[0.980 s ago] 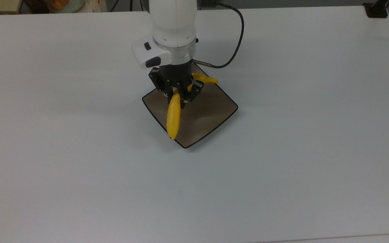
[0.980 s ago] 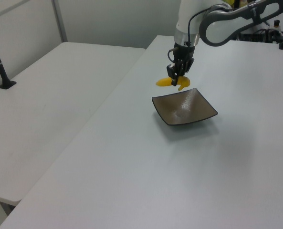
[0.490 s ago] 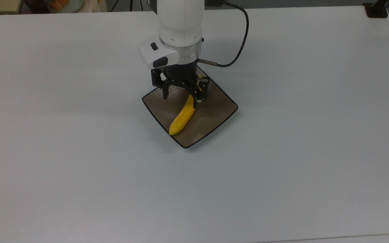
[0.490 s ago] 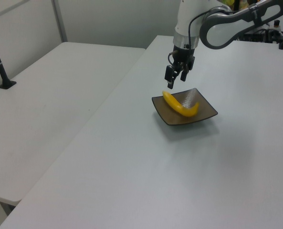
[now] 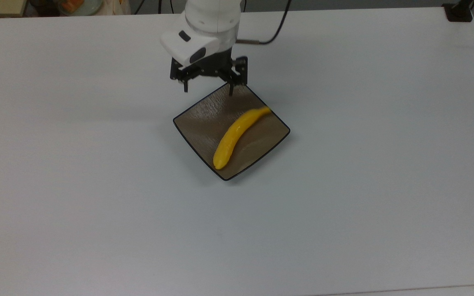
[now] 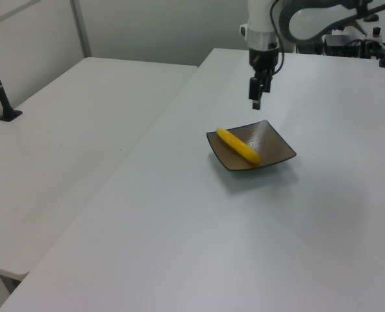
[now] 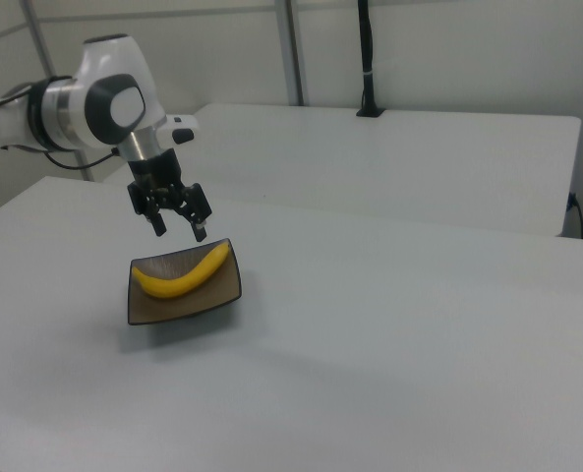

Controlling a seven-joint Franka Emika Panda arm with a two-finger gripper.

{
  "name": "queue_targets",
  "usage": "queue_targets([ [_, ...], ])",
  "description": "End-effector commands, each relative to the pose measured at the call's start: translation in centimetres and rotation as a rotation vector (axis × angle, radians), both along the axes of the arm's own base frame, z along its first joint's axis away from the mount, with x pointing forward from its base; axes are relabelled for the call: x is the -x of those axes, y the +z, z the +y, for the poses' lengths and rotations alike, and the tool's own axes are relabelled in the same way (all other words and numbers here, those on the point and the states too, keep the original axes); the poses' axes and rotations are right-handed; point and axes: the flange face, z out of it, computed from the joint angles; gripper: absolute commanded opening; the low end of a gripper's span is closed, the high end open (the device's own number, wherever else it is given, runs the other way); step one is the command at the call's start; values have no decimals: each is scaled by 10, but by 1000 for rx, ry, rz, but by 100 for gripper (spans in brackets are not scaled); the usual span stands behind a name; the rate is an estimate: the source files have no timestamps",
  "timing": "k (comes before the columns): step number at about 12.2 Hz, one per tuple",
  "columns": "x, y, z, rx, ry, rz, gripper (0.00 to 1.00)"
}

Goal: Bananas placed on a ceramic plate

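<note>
banana on the plate

the banana (image 5: 237, 135) lies diagonally across the square brown plate (image 5: 196, 123) on the white table (image 5: 364, 164). the gripper (image 5: 208, 87) hangs above the plate's far corner in the top view, jaws apart and holding nothing, clear of the fruit.

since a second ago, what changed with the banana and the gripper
The gripper let go of the banana, which it had held above the plate. The banana now lies across the plate. The open gripper has lifted and pulled back toward the top view's upper edge. The plate stayed put.
</note>
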Motion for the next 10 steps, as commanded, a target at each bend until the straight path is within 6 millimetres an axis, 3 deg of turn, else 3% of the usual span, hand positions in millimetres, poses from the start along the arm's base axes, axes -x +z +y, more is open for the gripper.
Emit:
queue_targets([
  [1, 39, 38, -30, 42, 149, 96, 100],
  [3, 53, 51, -34, 44, 152, 95, 100],
  [5, 71, 64, -44, -74, 87, 70, 100],
  [7, 83, 67, -56, -123, 52, 46, 100],
  [10, 83, 65, -58, -117, 46, 45, 100],
])
